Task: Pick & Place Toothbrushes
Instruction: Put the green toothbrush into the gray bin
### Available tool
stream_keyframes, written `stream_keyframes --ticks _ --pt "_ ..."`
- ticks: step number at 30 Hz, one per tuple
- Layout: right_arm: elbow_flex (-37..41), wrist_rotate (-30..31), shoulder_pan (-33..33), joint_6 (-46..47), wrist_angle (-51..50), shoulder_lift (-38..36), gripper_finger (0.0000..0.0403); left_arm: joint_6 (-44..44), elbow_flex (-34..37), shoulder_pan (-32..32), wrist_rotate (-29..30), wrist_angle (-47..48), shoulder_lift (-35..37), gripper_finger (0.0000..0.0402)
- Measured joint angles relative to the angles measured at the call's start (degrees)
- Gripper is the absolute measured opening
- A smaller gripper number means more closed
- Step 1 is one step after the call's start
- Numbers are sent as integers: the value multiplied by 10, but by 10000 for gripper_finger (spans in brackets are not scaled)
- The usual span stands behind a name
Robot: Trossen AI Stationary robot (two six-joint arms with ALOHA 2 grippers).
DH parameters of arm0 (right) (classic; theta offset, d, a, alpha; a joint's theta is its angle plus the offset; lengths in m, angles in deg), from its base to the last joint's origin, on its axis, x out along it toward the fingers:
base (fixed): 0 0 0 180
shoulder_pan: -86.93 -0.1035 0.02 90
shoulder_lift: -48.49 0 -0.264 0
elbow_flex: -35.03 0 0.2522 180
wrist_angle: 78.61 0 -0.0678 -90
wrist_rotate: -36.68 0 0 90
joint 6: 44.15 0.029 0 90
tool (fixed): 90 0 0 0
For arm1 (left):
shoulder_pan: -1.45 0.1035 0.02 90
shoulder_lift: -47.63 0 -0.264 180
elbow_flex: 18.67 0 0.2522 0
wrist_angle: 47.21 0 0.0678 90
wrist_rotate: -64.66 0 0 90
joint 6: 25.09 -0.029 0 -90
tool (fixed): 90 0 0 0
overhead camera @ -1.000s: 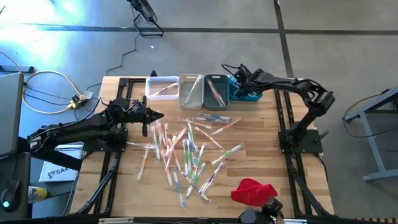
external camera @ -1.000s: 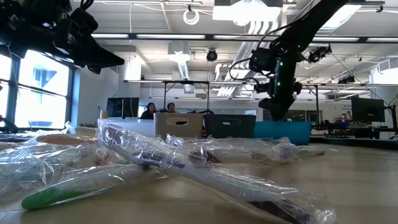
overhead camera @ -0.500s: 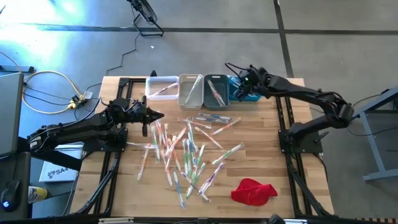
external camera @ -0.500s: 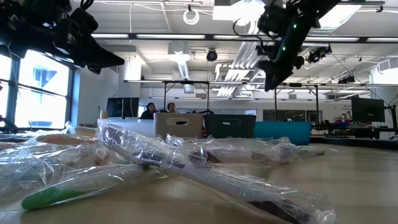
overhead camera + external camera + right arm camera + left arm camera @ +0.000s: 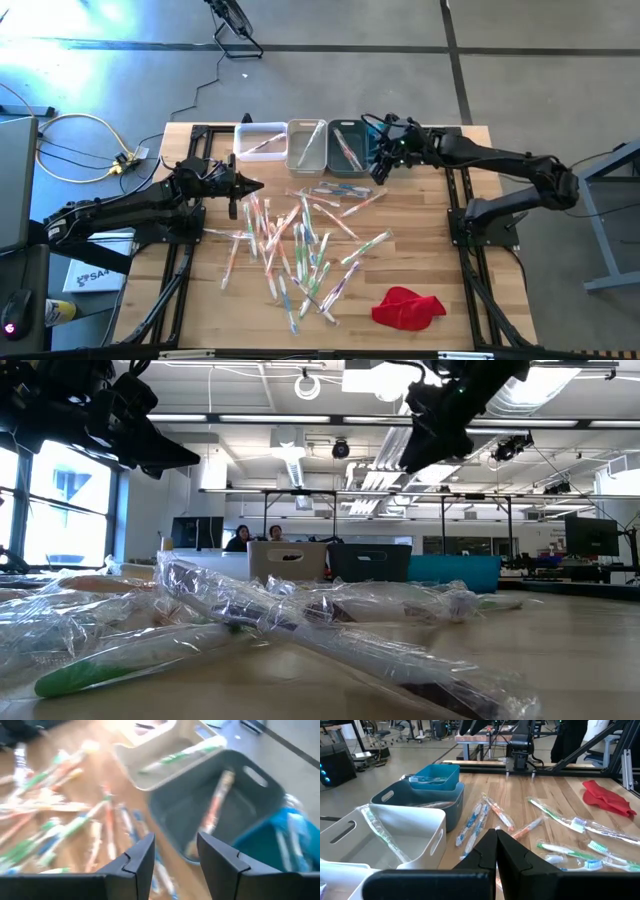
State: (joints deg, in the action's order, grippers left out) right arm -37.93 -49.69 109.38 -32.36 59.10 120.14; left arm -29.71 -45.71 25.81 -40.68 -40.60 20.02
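Many wrapped toothbrushes [image 5: 300, 240] lie scattered flat on the wooden table; in the low view they show as a pile [image 5: 250, 620]. My right gripper [image 5: 378, 172] hangs open and empty above the near rims of the grey bin [image 5: 347, 148] and the blue bin [image 5: 388, 152], slanting down toward the pile. Its wrist view shows the gap between the fingers [image 5: 175, 855] bare. My left gripper [image 5: 255, 185] hovers shut at the pile's far left, holding nothing; its closed tips show in its wrist view [image 5: 496, 845].
Along the far edge stand a white bin [image 5: 260, 140], a beige bin [image 5: 306, 145], the grey bin and the blue bin, each with a toothbrush or more inside. A red cloth [image 5: 407, 307] lies near the front right corner. Bare wood lies right of the pile.
My right gripper has risen out of the blue bin and come toward the near edge. It has tipped from pointing steeply down to a slant, and its arm has swung out to the right. Its fingers stay apart, and nothing has come up with it.
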Motion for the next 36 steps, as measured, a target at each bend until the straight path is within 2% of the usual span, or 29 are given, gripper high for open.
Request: stream_keyframes --ticks 8,36 --pt "0 -12 -31 6 41 0 141 0 0 0 0 0 0 0" --pt "0 -9 -178 15 19 0 141 0 0 0 0 0 0 0"
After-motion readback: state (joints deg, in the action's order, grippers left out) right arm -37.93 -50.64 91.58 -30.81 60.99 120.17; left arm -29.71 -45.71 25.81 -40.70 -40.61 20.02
